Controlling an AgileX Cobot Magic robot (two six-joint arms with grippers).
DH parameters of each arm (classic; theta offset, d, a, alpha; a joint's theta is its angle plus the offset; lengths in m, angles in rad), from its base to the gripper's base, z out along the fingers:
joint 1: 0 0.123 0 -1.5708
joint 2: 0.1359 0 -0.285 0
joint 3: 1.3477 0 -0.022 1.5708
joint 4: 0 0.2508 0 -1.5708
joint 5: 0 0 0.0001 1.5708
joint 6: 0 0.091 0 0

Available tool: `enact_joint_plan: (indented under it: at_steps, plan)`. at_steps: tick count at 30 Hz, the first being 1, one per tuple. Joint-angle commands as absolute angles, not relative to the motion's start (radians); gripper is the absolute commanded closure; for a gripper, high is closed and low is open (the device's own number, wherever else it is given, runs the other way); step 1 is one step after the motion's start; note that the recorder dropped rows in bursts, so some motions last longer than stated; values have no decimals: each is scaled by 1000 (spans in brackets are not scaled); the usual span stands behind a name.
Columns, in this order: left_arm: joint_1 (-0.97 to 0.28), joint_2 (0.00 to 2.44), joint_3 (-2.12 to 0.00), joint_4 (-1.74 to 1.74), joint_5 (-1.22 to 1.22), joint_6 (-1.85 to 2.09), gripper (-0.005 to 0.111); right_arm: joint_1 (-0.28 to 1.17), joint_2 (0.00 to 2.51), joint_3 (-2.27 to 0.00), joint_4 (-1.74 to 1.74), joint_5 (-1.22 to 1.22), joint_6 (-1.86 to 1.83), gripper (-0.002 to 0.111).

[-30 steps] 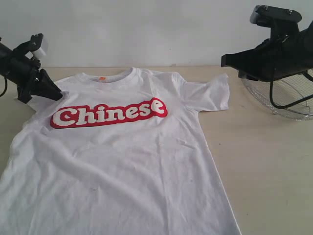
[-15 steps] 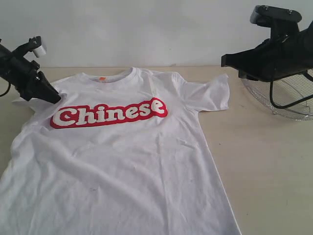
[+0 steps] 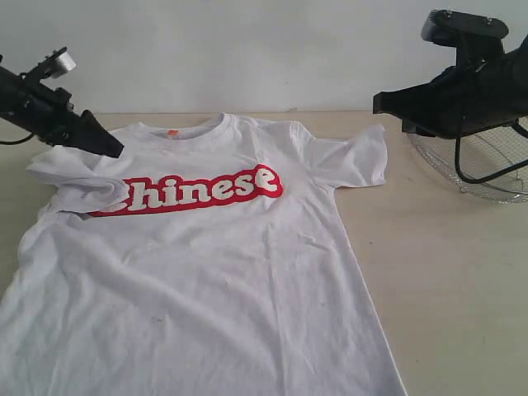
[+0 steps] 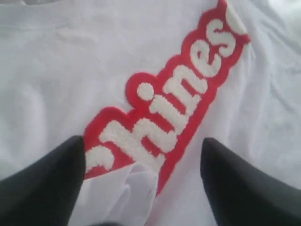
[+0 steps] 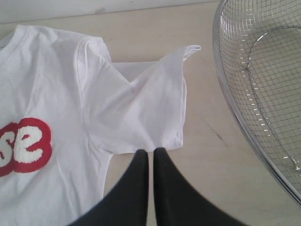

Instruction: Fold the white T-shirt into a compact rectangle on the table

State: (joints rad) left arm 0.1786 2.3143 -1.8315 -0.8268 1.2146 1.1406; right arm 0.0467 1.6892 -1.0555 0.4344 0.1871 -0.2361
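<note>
The white T-shirt (image 3: 206, 272) lies face up on the table (image 3: 445, 272), its red lettering (image 3: 206, 188) across the chest. Its left sleeve (image 3: 78, 183) is folded inward and covers the first letter. My left gripper (image 3: 103, 144) hovers just above that fold, open. In the left wrist view the left gripper (image 4: 142, 141) has wide-apart fingers over the lettering (image 4: 178, 94), and the sleeve's tip (image 4: 127, 193) lies loose between them. My right gripper (image 3: 381, 103) hangs shut and empty above the right sleeve (image 3: 363, 161). In the right wrist view the right gripper (image 5: 150, 151) points at the sleeve's hem (image 5: 155, 141).
A silver wire-mesh basket (image 3: 478, 165) stands at the back right, behind the right arm, and fills one side of the right wrist view as a mesh basket (image 5: 254, 70). Bare tabletop (image 5: 207, 155) lies between the shirt and the basket. A white wall backs the table.
My left gripper carried the left sleeve inward over the start of the lettering, then opened and let it go. The right arm has not moved.
</note>
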Motion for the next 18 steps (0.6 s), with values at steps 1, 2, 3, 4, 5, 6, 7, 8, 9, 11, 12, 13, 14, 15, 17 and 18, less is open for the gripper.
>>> enact_joint_plan:
  at_steps: [1,2,3,4,5,6,7,8,9,11,12,13,14,15,17,18]
  plan:
    - [215,2311,-1837,-998,1221,857,61,42,1686,-1060,436,194,-245,108]
    - [228,2311,-1837,-1022,1221,824,66,42,1686,-1060,436,195,-245,108]
    - [241,2311,-1837,-1036,1221,756,74,42,1686,-1060,436,198,-245,108]
    - [262,2311,-1837,-1047,1221,661,83,42,1686,-1060,436,200,-245,108]
    - [277,2311,-1837,-1060,1221,642,87,42,1686,-1060,436,203,-245,108]
    - [292,2309,-1837,-1073,1221,634,90,42,1686,-1060,436,207,-245,108]
    - [316,2307,-1834,-1082,1221,596,92,42,1686,-1060,436,210,-245,108]
    - [331,2302,-1824,-1095,1221,563,92,42,1686,-1060,436,215,-245,108]
    - [348,2290,-1803,-1111,1221,549,92,42,1686,-1060,436,219,-245,108]
    - [373,2258,-1749,-1121,1221,544,92,42,1686,-1060,436,225,-245,108]
    - [379,2233,-1710,-1121,1221,544,92,42,1686,-1060,436,229,-243,108]
    - [388,2204,-1663,-1119,1221,545,92,42,1686,-1060,436,236,-243,108]
    - [391,2174,-1624,-1111,1221,550,92,42,1686,-1060,436,240,-243,108]
    - [397,2143,-1576,-1095,1221,553,92,42,1686,-1060,436,249,-243,108]
    - [401,2082,-1475,-1047,1150,536,92,42,1686,-1060,436,259,-243,108]
    - [401,2049,-1429,-1031,1109,538,92,42,1686,-1060,436,262,-243,108]
